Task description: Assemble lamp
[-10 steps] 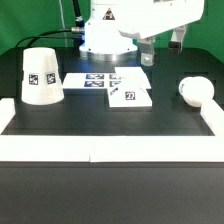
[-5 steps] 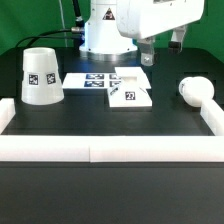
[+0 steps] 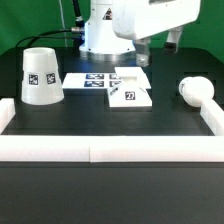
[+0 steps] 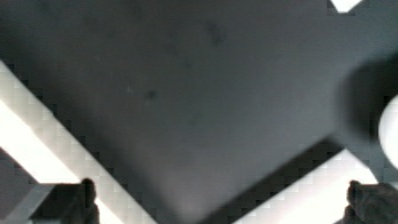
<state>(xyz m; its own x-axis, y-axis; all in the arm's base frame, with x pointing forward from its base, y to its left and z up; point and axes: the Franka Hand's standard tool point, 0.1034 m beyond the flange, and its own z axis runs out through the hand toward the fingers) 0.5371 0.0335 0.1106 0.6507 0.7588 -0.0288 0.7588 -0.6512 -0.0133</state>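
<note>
The white cone shade (image 3: 41, 75) stands on the black table at the exterior view's left. The flat square base (image 3: 131, 93) lies in the middle. The rounded bulb (image 3: 195, 90) lies on its side at the right. My gripper (image 3: 161, 47) hangs high over the front right of the table, in front of the base and left of the bulb, holding nothing. In the wrist view my gripper (image 4: 217, 205) is open, its two dark fingertips (image 4: 63, 203) wide apart over the white walls near their corner. A white curve at that picture's edge (image 4: 390, 125) may be the bulb.
The marker board (image 3: 92, 80) lies flat behind the base. A low white wall (image 3: 110, 150) borders the table at the front and both sides. The white robot pedestal (image 3: 100, 35) stands at the back, with dark cables beside it.
The arm and gripper have shifted slightly toward the exterior view's left. The lamp parts have not moved.
</note>
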